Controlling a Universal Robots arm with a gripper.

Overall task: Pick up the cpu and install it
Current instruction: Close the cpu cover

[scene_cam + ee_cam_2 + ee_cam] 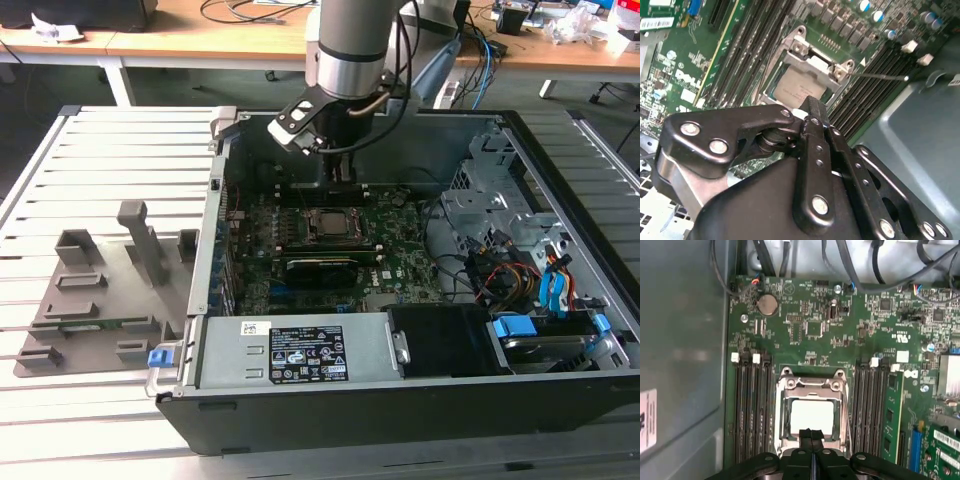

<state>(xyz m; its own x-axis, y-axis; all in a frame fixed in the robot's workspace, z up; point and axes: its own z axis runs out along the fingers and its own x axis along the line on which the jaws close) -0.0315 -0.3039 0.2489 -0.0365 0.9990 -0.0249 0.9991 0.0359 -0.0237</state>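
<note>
The cpu (811, 415), a flat square chip with a pale metal top, lies inside the metal frame of the motherboard socket (810, 385). It also shows in the second wrist view as the cpu (797, 87) and in the exterior view as the cpu (328, 222), in the middle of the green board. My gripper (343, 180) hangs a little above the board, just behind the socket in the exterior view. Its black fingers (807, 440) are pressed together with nothing between them, their tips over the cpu's near edge. In the second wrist view the gripper (812, 105) hides part of the socket.
Memory slots flank the socket, with one stick (892, 410) fitted. A coin battery (766, 304) and cables lie further along the board. In the case (215, 240), a drive cage (500, 190) stands at the exterior view's right. A grey fixture tray (100, 290) lies on the slatted table.
</note>
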